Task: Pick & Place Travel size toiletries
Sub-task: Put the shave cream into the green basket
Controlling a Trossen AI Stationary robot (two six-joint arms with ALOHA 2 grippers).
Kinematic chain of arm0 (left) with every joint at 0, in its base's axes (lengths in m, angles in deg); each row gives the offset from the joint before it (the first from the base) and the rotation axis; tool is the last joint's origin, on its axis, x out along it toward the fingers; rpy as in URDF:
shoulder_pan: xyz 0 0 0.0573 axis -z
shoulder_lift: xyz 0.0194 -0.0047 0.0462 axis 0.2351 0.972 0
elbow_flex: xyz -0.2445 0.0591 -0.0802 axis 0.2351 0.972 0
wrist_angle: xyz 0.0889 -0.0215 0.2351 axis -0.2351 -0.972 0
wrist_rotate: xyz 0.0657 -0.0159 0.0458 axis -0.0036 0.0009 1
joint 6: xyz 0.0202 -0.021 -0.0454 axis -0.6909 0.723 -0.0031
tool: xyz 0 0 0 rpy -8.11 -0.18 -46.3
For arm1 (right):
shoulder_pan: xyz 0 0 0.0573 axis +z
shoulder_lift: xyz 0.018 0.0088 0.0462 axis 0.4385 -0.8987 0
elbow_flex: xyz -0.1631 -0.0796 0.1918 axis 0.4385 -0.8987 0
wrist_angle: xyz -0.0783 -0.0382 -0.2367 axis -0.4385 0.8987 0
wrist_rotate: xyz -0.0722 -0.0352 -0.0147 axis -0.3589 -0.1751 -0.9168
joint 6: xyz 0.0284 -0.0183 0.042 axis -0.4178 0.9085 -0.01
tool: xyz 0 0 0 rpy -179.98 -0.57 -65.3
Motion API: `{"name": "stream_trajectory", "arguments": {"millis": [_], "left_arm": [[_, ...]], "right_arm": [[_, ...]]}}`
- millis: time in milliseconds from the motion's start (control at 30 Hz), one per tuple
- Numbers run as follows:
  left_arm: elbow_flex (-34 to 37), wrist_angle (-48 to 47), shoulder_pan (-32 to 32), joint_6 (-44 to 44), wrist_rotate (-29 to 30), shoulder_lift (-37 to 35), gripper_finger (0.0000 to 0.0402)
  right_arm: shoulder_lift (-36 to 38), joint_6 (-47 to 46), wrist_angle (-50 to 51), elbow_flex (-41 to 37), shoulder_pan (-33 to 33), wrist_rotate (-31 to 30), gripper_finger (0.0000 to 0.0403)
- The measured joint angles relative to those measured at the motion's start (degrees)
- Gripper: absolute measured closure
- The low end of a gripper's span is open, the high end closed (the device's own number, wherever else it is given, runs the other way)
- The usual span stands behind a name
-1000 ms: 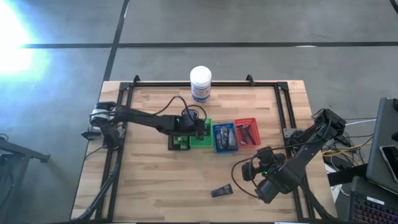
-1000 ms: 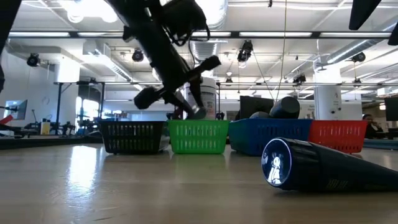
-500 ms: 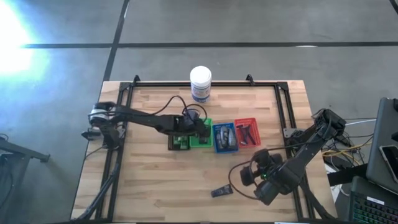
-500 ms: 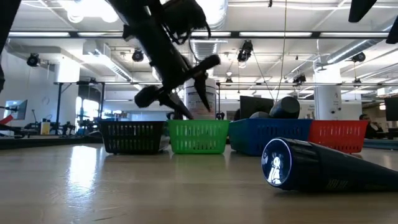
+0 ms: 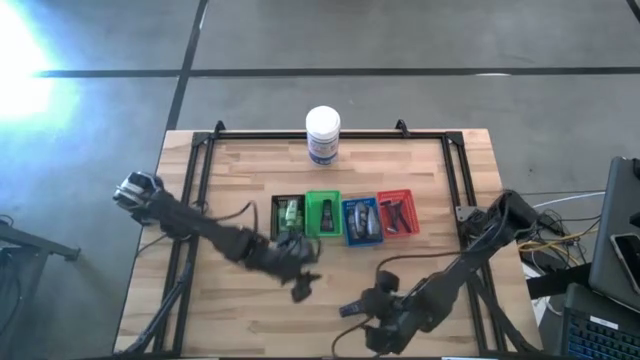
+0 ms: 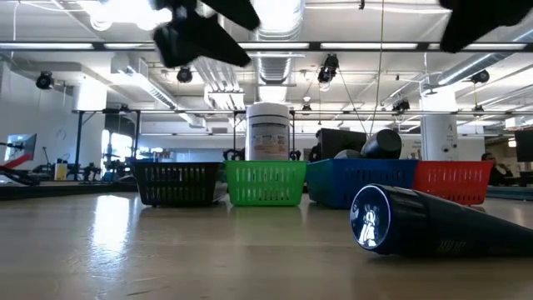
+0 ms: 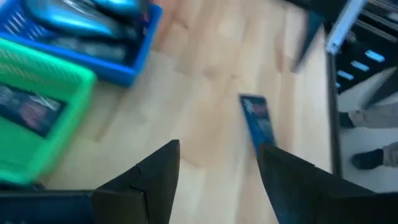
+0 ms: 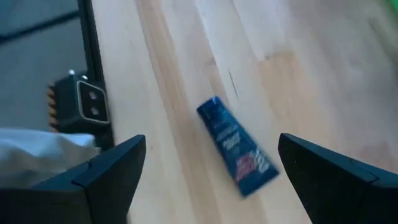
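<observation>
Dark navy plastic tube [image 8: 237, 149] flat on wooden tabletop [image 5: 240, 310], ahead of right jaws [image 8: 208, 177]: wide open, empty. Left jaws [image 7: 217, 168] open, empty. Risk: both converge, collide; tube rolls.

A dark navy tube [image 5: 354, 308] lies flat near the counter's front edge, right of centre. The other toiletries [image 5: 361, 219] sit mid-counter, in a row.

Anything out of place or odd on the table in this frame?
One dark navy tube lies alone on the bare wood near the front edge, apart from the four trays holding the other toiletries. The right pincer is open above it.
</observation>
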Motion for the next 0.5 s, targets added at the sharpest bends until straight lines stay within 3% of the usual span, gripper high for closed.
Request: {"name": "stream_trajectory", "arguments": {"millis": [167,400,500], "left_arm": [[0.18,-0.44,8.79,8.36,6.61,0.81,0.0183],[0.18,0.58,15.74,13.34,12.66,0.76,0.0183],[0.22,0.78,16.36,15.12,13.49,0.76,0.0183]], "right_arm": [[-4.43,11.75,1.24,3.42,-1.21,1.06,0.0039],[-11.53,25.42,1.60,6.18,-4.84,11.20,0.0039],[-15.39,26.55,1.57,7.45,-6.06,16.08,0.0039]]}}
